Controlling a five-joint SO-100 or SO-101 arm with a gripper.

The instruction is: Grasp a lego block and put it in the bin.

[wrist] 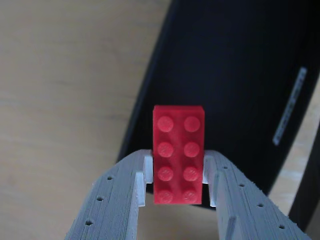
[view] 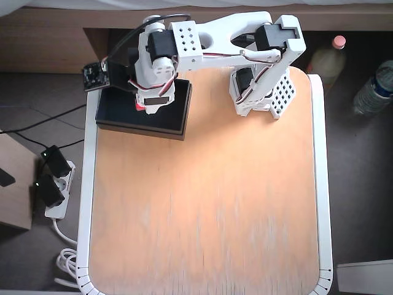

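In the wrist view my gripper (wrist: 178,187) is shut on the red lego block (wrist: 178,154), which stands lengthwise between the white fingers with its studs facing the camera. The block hangs above the near edge of the black bin (wrist: 235,70), whose dark inside fills the upper right. In the overhead view the bin (view: 169,120) lies at the table's back left, and my arm reaches over it. Only a sliver of the red block (view: 140,107) shows under the gripper (view: 147,106) there.
The light wooden table (view: 209,203) has a white rim. My arm's base (view: 261,92) stands at the back, right of the bin. A power strip (view: 55,184) and cables lie off the table's left edge; bottles (view: 371,92) stand off its right.
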